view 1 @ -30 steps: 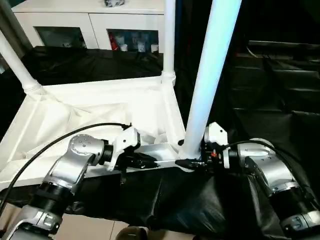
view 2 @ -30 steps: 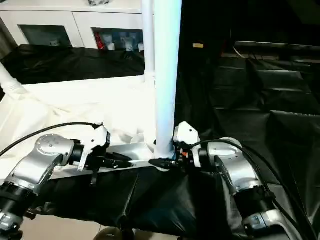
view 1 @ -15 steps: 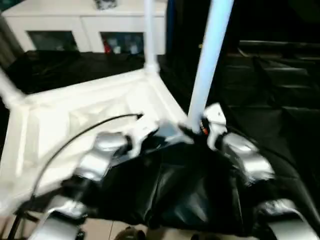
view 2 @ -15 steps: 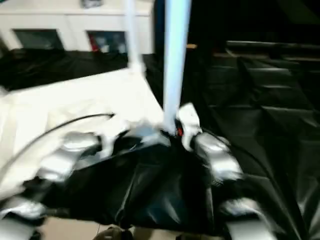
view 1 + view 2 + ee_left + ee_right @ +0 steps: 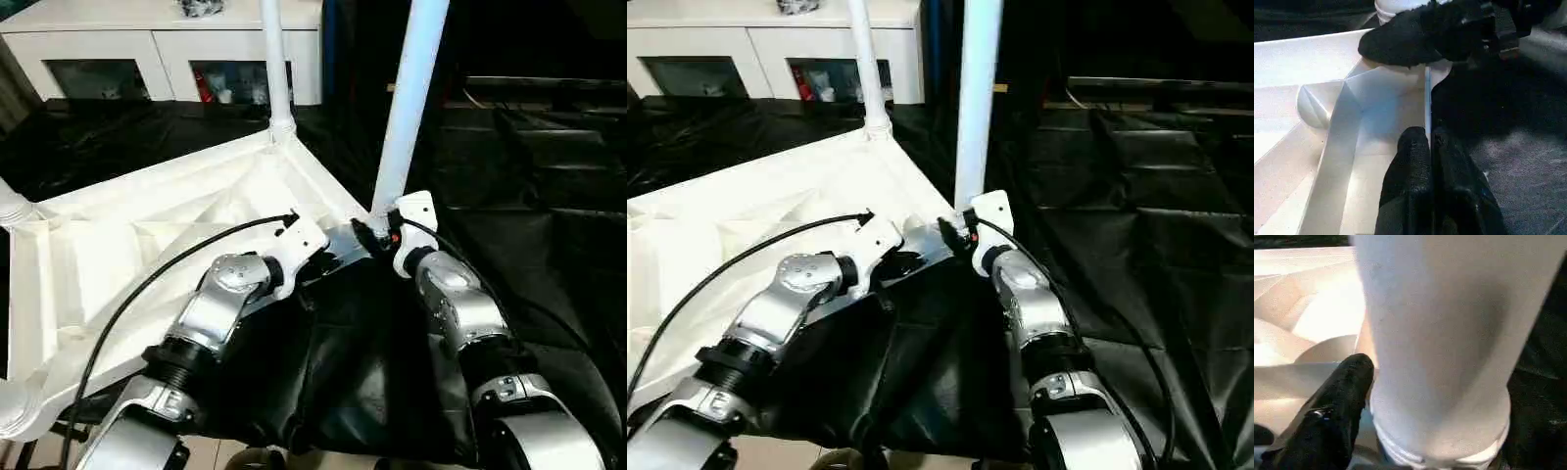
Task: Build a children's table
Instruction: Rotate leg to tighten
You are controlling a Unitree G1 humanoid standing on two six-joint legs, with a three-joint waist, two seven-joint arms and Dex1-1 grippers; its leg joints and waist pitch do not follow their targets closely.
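The children's table lies upside down: a white ribbed tabletop [image 5: 147, 245] with white legs standing in its corner sockets. One leg [image 5: 407, 108] rises from the near right corner, another [image 5: 275, 69] from the far corner, and two stubs show at the left [image 5: 12, 208] [image 5: 18, 411]. My left gripper [image 5: 331, 257] is shut on the tabletop's thin rim [image 5: 1426, 98] just beside the near right corner. My right gripper [image 5: 377, 235] sits at the base of that corner's leg [image 5: 1440, 333], right above the socket.
A white glass-door cabinet [image 5: 147, 59] stands behind the table. Crinkled black sheeting [image 5: 549, 274] covers the ground to the right and in front. My left arm's black cable [image 5: 147, 284] arcs over the tabletop.
The view has shifted. The tabletop now lies at an angle to me and both arms reach further forward. Both grippers stay at the same corner.
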